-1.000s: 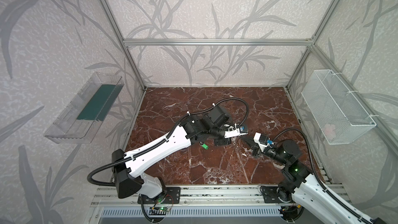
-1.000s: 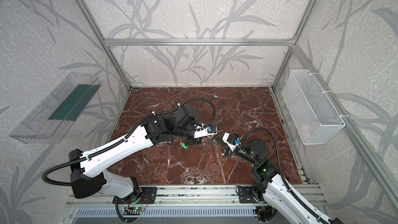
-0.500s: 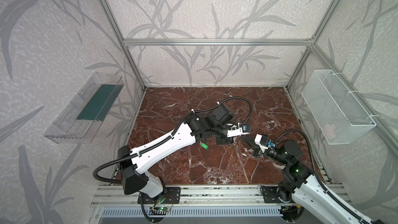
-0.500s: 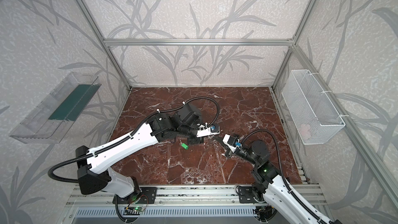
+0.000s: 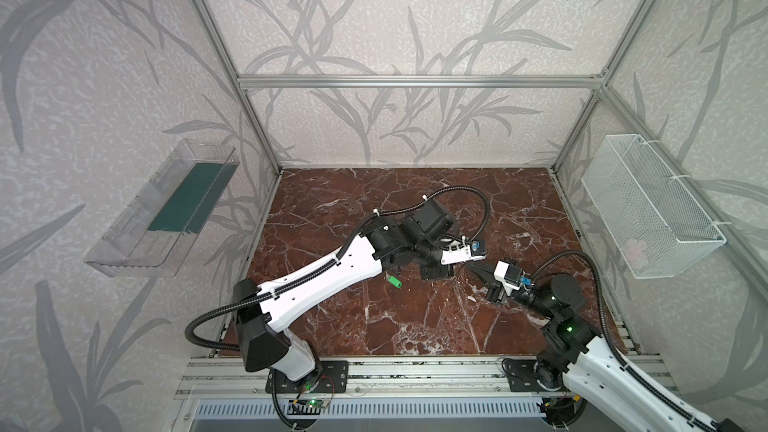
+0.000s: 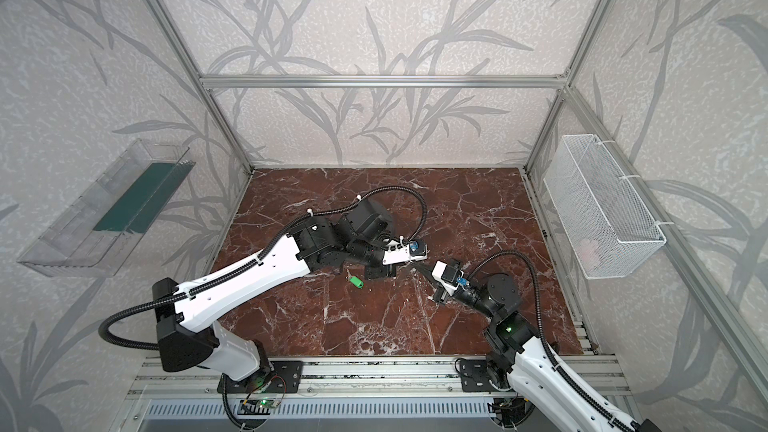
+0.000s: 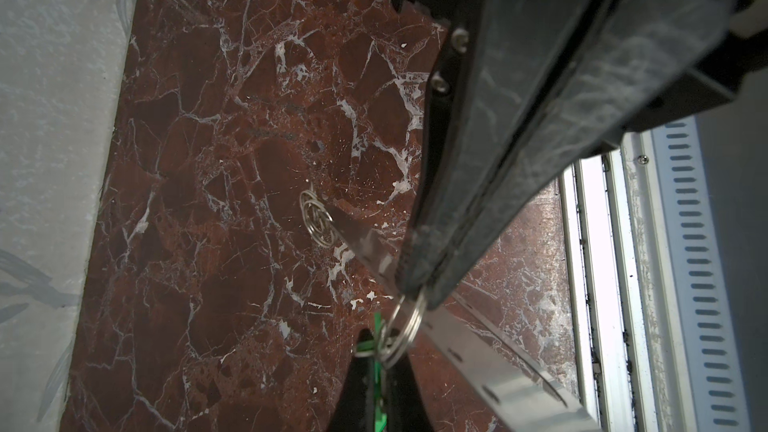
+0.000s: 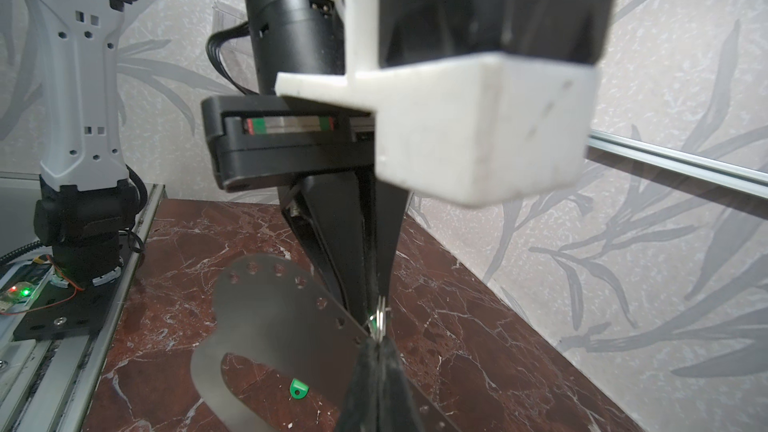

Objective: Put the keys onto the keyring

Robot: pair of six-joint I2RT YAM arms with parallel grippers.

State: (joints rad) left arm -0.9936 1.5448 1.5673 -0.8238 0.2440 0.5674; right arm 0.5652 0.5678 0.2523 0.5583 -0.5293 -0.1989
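Note:
One green key [image 5: 394,282] [image 6: 356,283] [image 8: 298,388] lies loose on the marble floor, left of both grippers. My left gripper [image 7: 382,347] is shut on a second green key [image 7: 377,322], held edge-on between its black fingers. That key's metal split ring [image 7: 416,320] [image 8: 379,320] is pinched in the tips of my right gripper [image 8: 378,340], which is shut. The two grippers meet tip to tip mid-floor [image 5: 471,268]. The grey keyring plate [image 8: 270,305] [image 7: 478,351] runs just beside the pinched ring. I cannot tell whether the ring passes through one of its holes.
A small cluster of wire rings [image 7: 316,218] sits at the plate's far end. A clear tray [image 5: 166,218] hangs on the left wall and a white wire basket [image 5: 648,209] on the right wall. An aluminium rail [image 5: 415,371] borders the front edge.
My left gripper has moved right with its key until its tips meet the right gripper. The loose green key has stayed where it was.

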